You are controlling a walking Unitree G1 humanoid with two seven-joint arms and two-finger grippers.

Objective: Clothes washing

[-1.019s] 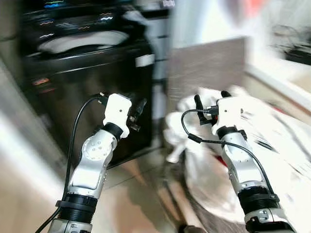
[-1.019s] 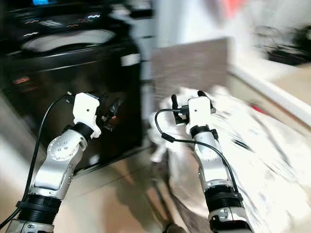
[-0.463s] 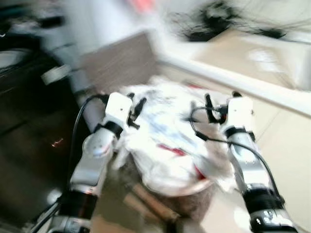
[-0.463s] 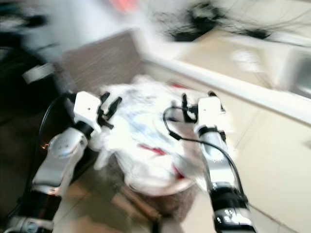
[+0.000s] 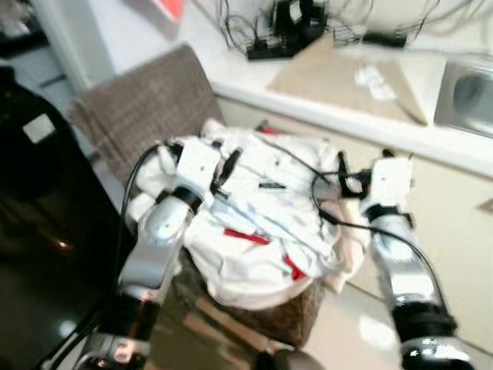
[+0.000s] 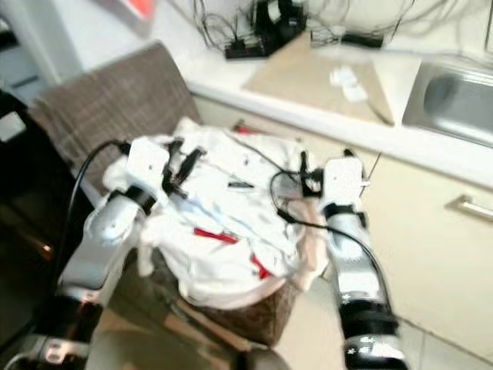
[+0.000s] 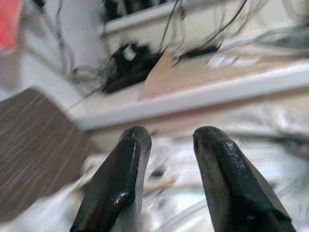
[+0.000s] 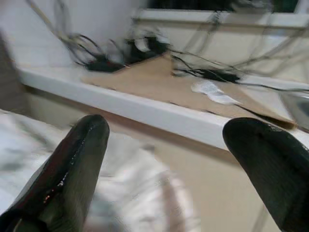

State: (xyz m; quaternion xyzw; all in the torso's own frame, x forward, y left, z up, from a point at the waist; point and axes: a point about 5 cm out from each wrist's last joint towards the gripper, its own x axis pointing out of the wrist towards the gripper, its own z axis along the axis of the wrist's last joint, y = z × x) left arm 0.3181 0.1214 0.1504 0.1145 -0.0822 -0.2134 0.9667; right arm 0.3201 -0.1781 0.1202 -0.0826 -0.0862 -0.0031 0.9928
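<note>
Counter [image 5: 362, 116] behind heaped clothes [image 5: 262, 223]

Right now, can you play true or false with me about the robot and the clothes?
1. The white clothes are piled on a brown chair. True.
2. The left claw is squeezing a sock. False: its fingers are apart and hold nothing.
3. The right claw is open. True.
4. The counter behind the chair has cables on it. True.
5. A blue towel hangs over the chair back. False: it is brown woven fabric with nothing on it.
</note>
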